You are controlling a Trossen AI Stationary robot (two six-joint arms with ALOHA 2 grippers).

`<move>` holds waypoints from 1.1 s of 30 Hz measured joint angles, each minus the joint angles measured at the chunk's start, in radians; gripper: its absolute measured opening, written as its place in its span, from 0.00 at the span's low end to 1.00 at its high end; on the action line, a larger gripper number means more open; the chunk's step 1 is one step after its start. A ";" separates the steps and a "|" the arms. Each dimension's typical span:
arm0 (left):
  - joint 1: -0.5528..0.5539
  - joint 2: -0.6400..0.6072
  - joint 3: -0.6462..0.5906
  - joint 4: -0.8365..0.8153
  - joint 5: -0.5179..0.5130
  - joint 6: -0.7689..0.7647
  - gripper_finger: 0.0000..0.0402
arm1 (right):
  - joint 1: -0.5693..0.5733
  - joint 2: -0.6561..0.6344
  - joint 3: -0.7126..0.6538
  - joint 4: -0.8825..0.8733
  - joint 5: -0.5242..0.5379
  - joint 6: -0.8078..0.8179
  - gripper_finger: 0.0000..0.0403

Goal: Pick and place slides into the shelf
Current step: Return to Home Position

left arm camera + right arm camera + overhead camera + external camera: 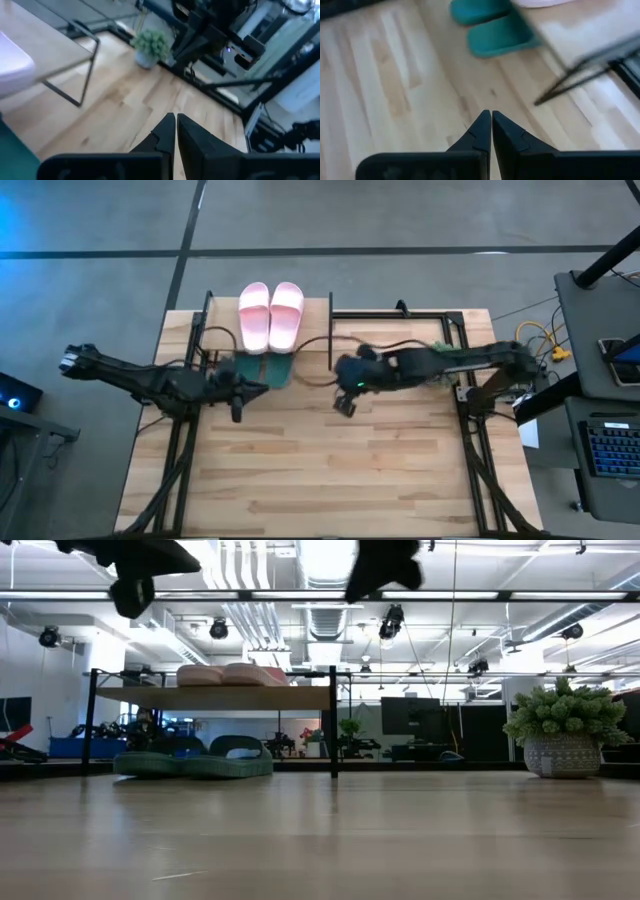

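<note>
Two pale pink slides (271, 314) lie side by side on the shelf's top board (315, 330); in the low view the pink slides (228, 674) sit on that board (215, 696). Two dark green slides (195, 760) rest on the table under the shelf, their heels showing in the high view (262, 367) and the right wrist view (492, 27). My left gripper (238, 412) hangs shut above the table near the shelf's front. My right gripper (345, 405) hangs shut above the table's middle. Both touch nothing.
A small potted plant (565, 730) stands at the table's far right (150, 47). The shelf's thin black legs (333, 725) stand at the far left-centre. Black frame rails (470, 420) run along both table sides. Bare wood lies toward the near edge (320, 490).
</note>
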 joint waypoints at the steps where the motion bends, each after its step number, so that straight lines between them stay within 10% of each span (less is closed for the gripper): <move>1: 0.000 -0.023 -0.006 0.001 -0.013 0.002 0.01 | -0.005 -0.040 -0.036 0.008 0.014 0.022 0.02; 14: -0.001 -0.140 -0.033 0.026 0.057 -0.086 0.01 | 0.016 -0.435 -0.190 0.015 0.024 0.478 0.02; 25: -0.001 0.027 -0.050 0.362 0.175 0.081 0.01 | 0.183 -0.579 -0.215 0.065 0.014 0.249 0.02; 33: 0.003 0.207 -0.127 0.699 0.208 0.102 0.01 | 0.313 -0.660 -0.494 0.306 0.053 0.254 0.02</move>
